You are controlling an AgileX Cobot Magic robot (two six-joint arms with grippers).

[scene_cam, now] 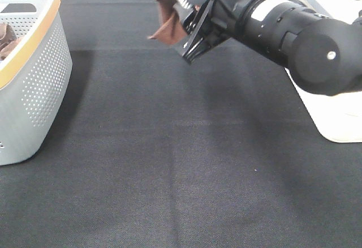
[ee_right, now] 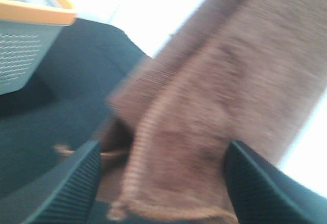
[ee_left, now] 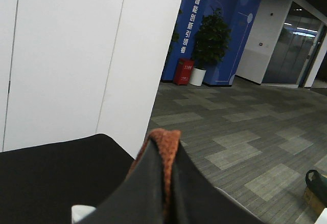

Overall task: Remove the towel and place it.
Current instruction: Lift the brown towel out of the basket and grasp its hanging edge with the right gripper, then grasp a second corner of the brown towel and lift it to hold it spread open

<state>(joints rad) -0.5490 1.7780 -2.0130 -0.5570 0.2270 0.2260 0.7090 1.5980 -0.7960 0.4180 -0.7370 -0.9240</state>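
Observation:
The reddish-brown towel (scene_cam: 166, 15) hangs down from above the top edge of the exterior view, over the far middle of the black table. In the left wrist view my left gripper (ee_left: 165, 155) is shut on a fold of the towel (ee_left: 164, 141) and holds it high; this gripper is out of the exterior view. My right gripper (scene_cam: 191, 45) reaches across to the hanging towel. In the right wrist view its fingers (ee_right: 65, 185) stand wide apart with the towel's lower part (ee_right: 214, 111) between them, blurred.
A grey perforated basket with a yellow rim (scene_cam: 35, 84) stands at the left edge, with something brownish inside (scene_cam: 5, 37); it also shows in the right wrist view (ee_right: 25, 40). A white bin or tray sits at the right. The black table cloth (scene_cam: 169, 174) covers the front.

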